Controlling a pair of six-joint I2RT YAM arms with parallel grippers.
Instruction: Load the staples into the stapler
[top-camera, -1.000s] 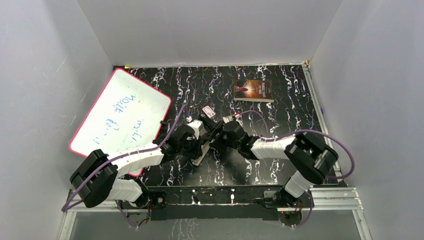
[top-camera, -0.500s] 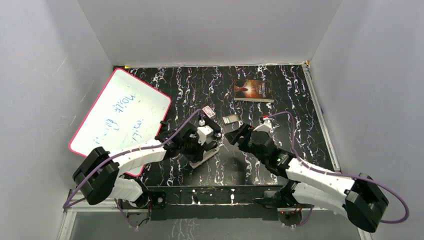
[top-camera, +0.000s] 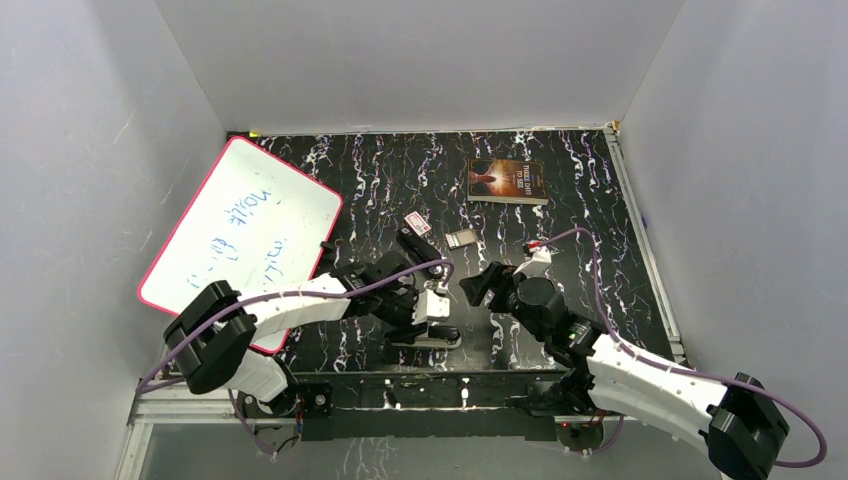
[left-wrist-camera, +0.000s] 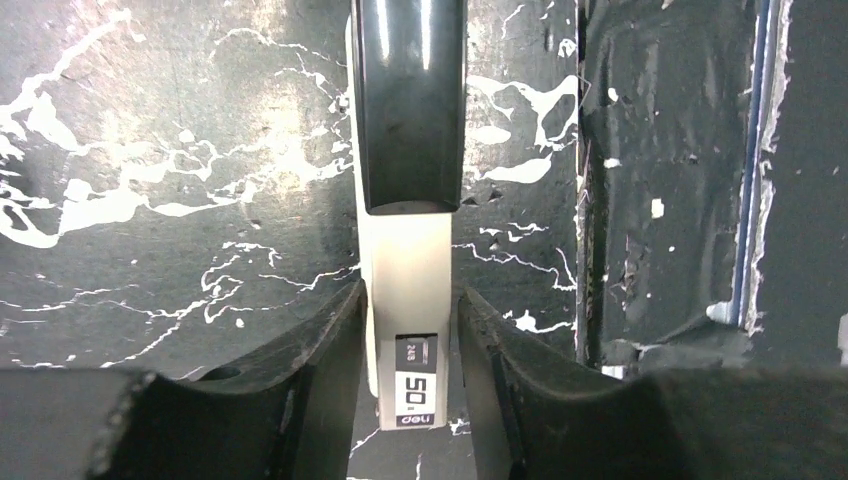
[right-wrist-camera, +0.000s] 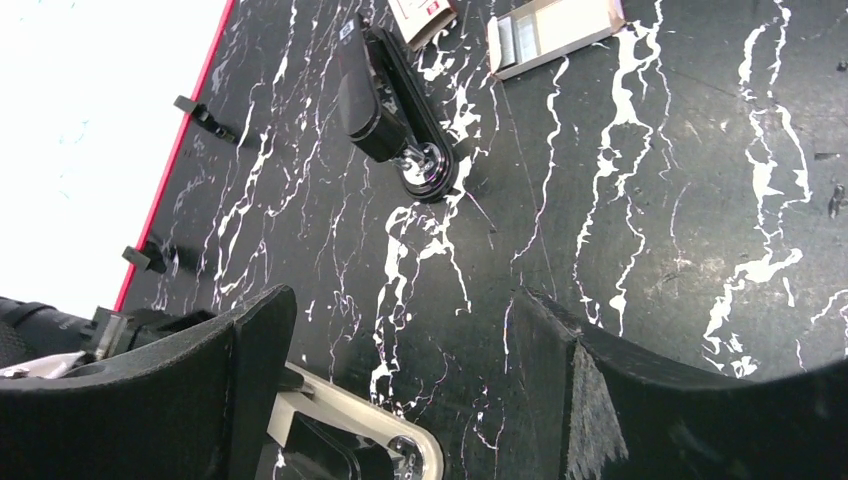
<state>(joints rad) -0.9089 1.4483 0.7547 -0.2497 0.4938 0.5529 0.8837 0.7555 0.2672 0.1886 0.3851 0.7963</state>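
Note:
The stapler (top-camera: 425, 337), white with a glossy black top, lies flat near the table's front edge. In the left wrist view the stapler (left-wrist-camera: 405, 300) sits between my left gripper's (left-wrist-camera: 410, 310) fingers. The left finger is against it and a thin gap shows at the right one, so the jaws are slightly open. My right gripper (top-camera: 478, 287) hovers just right of it, wide open and empty. In its own view the right gripper (right-wrist-camera: 400, 310) has the stapler's rounded end (right-wrist-camera: 400, 445) below it. Silvery staples (right-wrist-camera: 515, 38) lie in a small open box (top-camera: 460, 238) farther back.
A second, all-black stapler-like tool (right-wrist-camera: 385, 100) lies near the box. A small pink-and-white packet (top-camera: 418, 226) sits beside it. A red-rimmed whiteboard (top-camera: 240, 235) covers the left side and a book (top-camera: 506, 181) lies at the back. The black base rail (left-wrist-camera: 680, 200) runs close to the stapler.
The left arm has brought the stapler nearer the front edge and turned it sideways, and its jaws have loosened. The right gripper has pulled back to the right and opened wider.

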